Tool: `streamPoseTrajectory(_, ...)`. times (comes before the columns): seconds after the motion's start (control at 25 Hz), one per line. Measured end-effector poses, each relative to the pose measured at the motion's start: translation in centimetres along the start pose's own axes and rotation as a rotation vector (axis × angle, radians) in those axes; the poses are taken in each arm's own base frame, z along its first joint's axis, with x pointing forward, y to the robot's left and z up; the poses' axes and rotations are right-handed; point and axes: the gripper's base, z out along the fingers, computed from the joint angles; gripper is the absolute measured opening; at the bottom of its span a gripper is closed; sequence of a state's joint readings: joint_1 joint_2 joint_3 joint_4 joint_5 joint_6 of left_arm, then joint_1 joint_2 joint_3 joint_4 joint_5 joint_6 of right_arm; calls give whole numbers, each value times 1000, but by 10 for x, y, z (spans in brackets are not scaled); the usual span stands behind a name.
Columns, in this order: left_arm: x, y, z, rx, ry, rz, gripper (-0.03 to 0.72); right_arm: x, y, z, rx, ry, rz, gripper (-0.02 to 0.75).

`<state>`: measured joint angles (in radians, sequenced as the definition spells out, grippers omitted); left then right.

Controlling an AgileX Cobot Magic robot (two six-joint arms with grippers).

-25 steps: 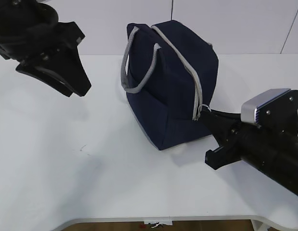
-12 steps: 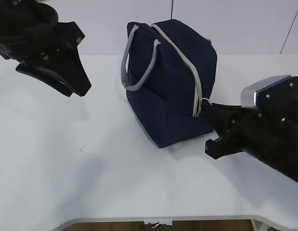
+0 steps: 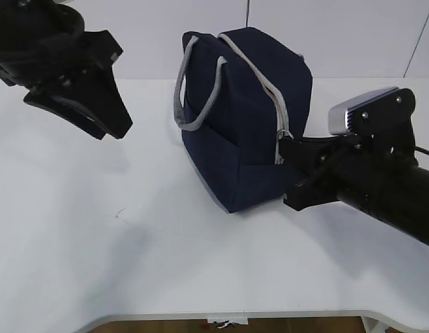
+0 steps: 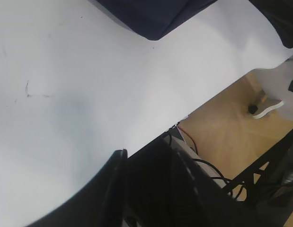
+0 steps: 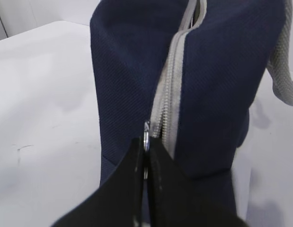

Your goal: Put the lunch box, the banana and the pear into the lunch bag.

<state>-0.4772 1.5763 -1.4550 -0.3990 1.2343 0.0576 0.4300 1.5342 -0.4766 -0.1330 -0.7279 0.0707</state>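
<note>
A white table (image 3: 165, 263) stands before pale wall panels (image 3: 339, 35), above a tan floor (image 4: 222, 127).

Navy lunch bag (image 3: 242, 118) upright on table, zipper partly open, handles drooping.

The left black claw (image 3: 96, 114) hangs high above the white worktop (image 3: 131, 229), well to the left of the navy-blue fabric lunch bag (image 3: 242, 118), its jaws partly apart and holding nothing. The right black claw (image 5: 145, 156) reaches in low from the right, its fingers (image 5: 134, 170) pressed together on the small metal ring pull (image 5: 146, 135) at the bag's near end.
</note>
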Motion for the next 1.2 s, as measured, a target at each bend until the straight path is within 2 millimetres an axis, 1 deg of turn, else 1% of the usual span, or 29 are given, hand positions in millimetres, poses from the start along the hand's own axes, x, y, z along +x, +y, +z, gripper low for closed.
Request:
streamPoseTrajectory(0.6,0,-1,0,12,-1,-4,243,-33,-3,1,16,-5,-10,1)
streamPoseTrajectory(1.2,0,-1,0,14,-1,-5,243,-73,-6,12,34,-25,-19,1)
